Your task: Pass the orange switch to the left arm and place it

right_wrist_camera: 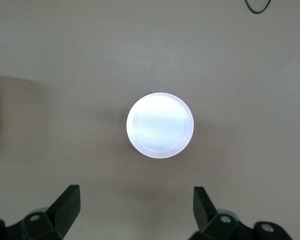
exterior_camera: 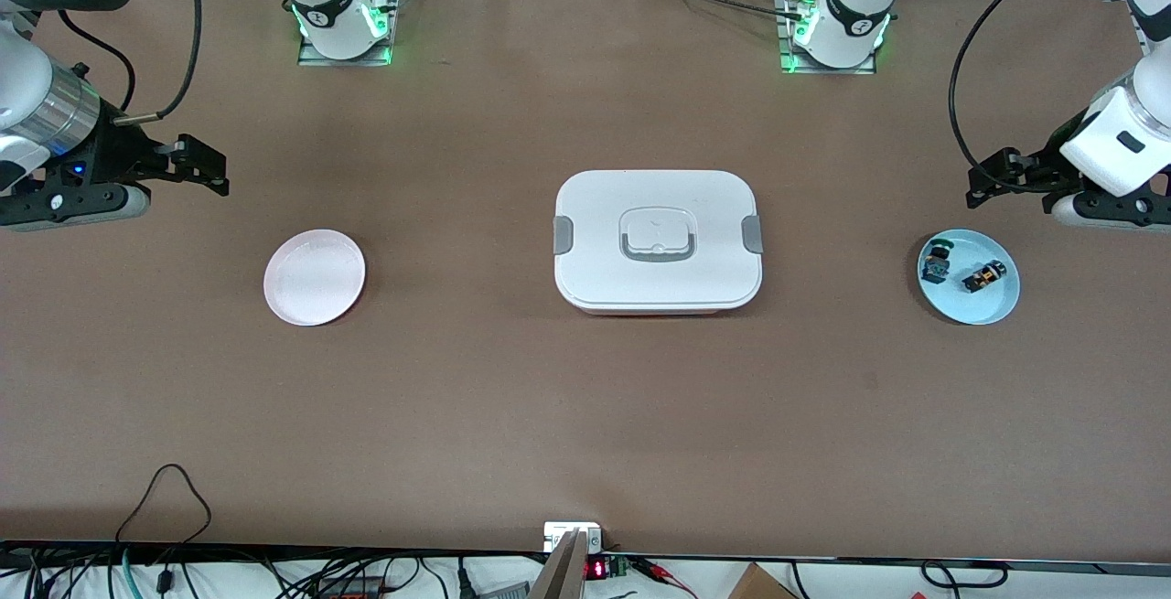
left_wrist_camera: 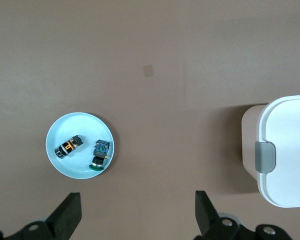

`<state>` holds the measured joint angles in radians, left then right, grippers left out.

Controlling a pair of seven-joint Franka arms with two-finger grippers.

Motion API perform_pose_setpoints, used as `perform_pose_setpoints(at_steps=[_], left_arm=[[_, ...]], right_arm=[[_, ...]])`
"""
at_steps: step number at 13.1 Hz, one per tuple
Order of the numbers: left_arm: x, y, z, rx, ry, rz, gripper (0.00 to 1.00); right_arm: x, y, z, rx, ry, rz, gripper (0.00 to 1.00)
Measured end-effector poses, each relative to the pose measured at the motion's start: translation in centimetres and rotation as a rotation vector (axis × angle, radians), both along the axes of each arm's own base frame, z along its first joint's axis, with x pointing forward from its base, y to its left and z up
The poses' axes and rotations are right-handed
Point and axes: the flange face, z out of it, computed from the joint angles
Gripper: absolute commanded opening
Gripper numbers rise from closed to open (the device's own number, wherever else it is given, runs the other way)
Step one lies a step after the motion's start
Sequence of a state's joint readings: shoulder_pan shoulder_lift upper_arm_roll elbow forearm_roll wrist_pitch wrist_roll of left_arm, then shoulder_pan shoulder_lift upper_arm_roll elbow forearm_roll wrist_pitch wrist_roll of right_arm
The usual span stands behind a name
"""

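Note:
The orange switch (exterior_camera: pixel 984 277) lies on a round blue plate (exterior_camera: pixel 972 308) at the left arm's end of the table, beside a similar black switch with green accents (exterior_camera: pixel 936 262). In the left wrist view the orange switch (left_wrist_camera: pixel 68 146) and the green one (left_wrist_camera: pixel 100 152) lie side by side on the blue plate (left_wrist_camera: pixel 82 127). My left gripper (exterior_camera: pixel 993 178) hangs open over bare table next to that plate, with nothing between its fingers (left_wrist_camera: pixel 70 207). The white box (exterior_camera: pixel 595 215) sits shut at mid-table. My right gripper (exterior_camera: pixel 206 166) hangs open and empty over bare table near the pink plate (exterior_camera: pixel 314 277).
The pink plate (right_wrist_camera: pixel 160 125) holds nothing and lies at the right arm's end of the table. One latched end of the box (left_wrist_camera: pixel 290 150) shows in the left wrist view. Cables and small electronics run along the table edge nearest the front camera (exterior_camera: pixel 585 540).

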<state>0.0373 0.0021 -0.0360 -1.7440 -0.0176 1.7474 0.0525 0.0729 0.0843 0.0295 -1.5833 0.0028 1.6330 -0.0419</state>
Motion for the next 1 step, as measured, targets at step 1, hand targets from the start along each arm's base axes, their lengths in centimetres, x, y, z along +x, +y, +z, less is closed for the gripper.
perform_pose_setpoints(at_steps=[1], left_arm=[[0.01,0.0,-0.01,0.0,0.0,0.0,1.0]], right_arm=[[0.0,0.0,0.0,0.0,0.0,0.0,1.0]])
